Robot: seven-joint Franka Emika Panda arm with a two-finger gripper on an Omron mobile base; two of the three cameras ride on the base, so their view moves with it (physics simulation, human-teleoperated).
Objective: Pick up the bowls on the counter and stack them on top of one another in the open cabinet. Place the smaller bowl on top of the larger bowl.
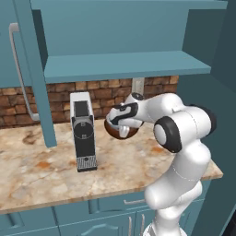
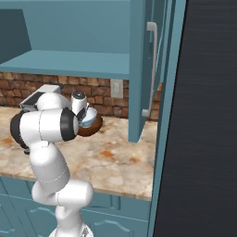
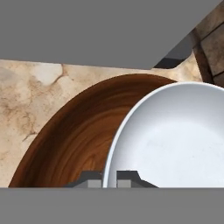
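A white robot arm reaches over the counter [image 1: 41,166] in a teal kitchen, its gripper [image 3: 111,178] clamped on the near rim of the smaller bowl [image 3: 175,140], one dark fingertip on each side of the thin white wall. The hand view shows the grip and the pale bowl overlapping the wide mouth of the larger bowl [image 3: 74,140], whose wood-grain interior curves away to the left; whether the white bowl touches the brown one cannot be told from there. The right base view gives a side look, with the smaller bowl [image 2: 89,116] tilted at the wrist just above the larger bowl [image 2: 91,127], which sits on the marbled counter [image 2: 111,159] near the brick wall. In the left base view the arm's wrist covers the pale bowl, leaving the rounded underside of the larger bowl [image 1: 122,131] visible on the stone. That view also takes in a dark coffee machine [image 1: 83,137] standing to the left of the bowls. Above, the open cabinet [image 1: 124,64] shows its flat teal shelf, its door with a grey bar handle [image 2: 152,69] swung out at the right.
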